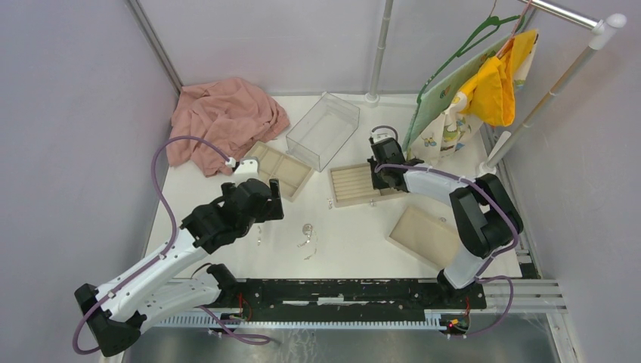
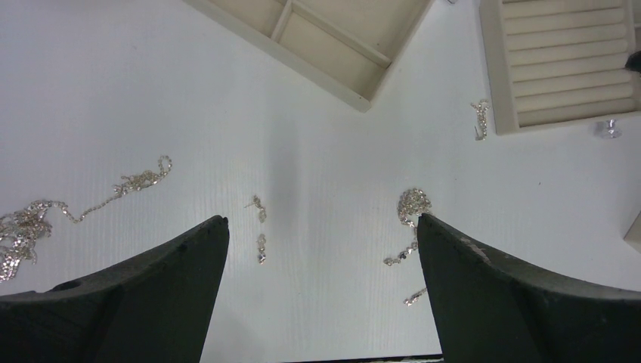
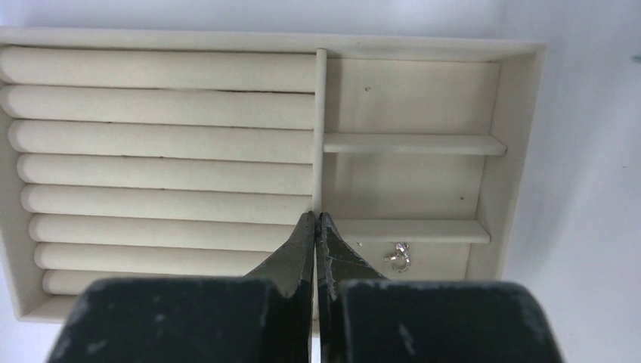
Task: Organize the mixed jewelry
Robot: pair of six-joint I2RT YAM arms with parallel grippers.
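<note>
Obs., left to right. The mixed jewelry lies loose on the white table, mostly in front of the left arm.

- Far left in the left wrist view: a tangle of thin chain, one strand trailing toward the middle.
- The left pincer hangs above the table with its jaws spread as wide as they go, holding nothing.
- Between its fingers lie two small earring-like bits, apart from everything else.
- By the tip of its right-hand finger sits a coiled cluster with short links trailing off.
- Beyond is a divided tray, and further right the ring-roll tray.
- The right pincer sits over that tray's centre divider, fingers pressed fully together, nothing visible between them.
- One small silver piece lies in the nearest small compartment, beside the tips.

Judgement: the next pick looks like the right arm's.
- The earring-like bits are the left arm's best target, being isolated and already nearly centred.
- Come straight down, bring the tips to the table, close slowly, and take one bit at a time.
- Leave the tangle for later, since a pinch there may drag the whole strand.
- Check the lift in the wrist view before travelling.
- The right pincer should rise clear before anything is brought to its tray.
</note>
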